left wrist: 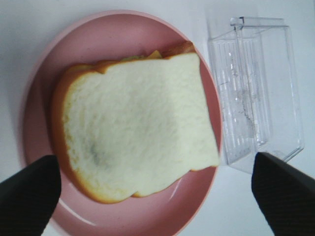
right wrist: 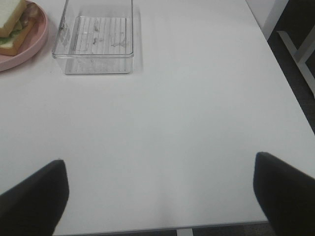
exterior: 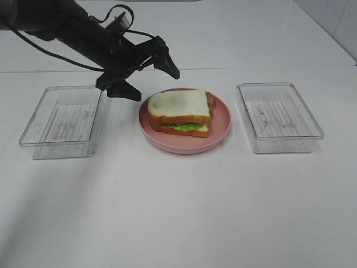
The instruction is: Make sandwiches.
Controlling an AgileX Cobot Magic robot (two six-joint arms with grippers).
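Observation:
A sandwich lies on a pink plate in the middle of the table. Its top is a white bread slice with tan crust, with green lettuce showing under it at the front and a reddish strip at the back right. My left gripper hovers open just behind and left of the plate, holding nothing. In the left wrist view the top slice fills the plate, and the dark fingertips stand wide apart on either side. My right gripper is open over bare table, far from the sandwich.
Two clear plastic containers flank the plate, one on the left and one on the right; both hold nothing. The right one also shows in the right wrist view, beside the plate. The table's right edge lies near the right gripper.

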